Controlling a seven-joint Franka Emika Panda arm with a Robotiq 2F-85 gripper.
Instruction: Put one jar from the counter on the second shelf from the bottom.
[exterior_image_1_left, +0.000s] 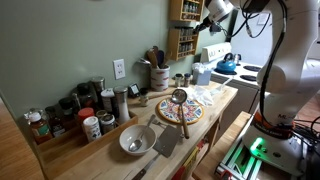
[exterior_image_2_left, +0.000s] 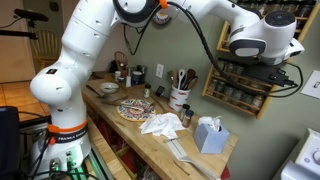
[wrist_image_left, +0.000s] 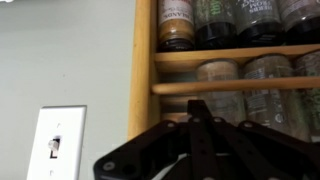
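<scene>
The brown wooden spice rack hangs on the green wall above the light-wood counter and shows in both exterior views. My gripper is up at the rack's front. In the wrist view its black fingers meet in one central bar, with nothing visible between them. Just beyond the fingers, dark-lidded jars stand under a shelf board, and more jars stand behind a rail on the tier above. I cannot tell which tier counts second from the bottom. Several jars stand on the counter's far end.
A utensil crock, a patterned plate and a white bowl are along the counter, and a blue kettle is on the stove. A tissue box and a white cloth lie under the rack. A light switch is beside the rack.
</scene>
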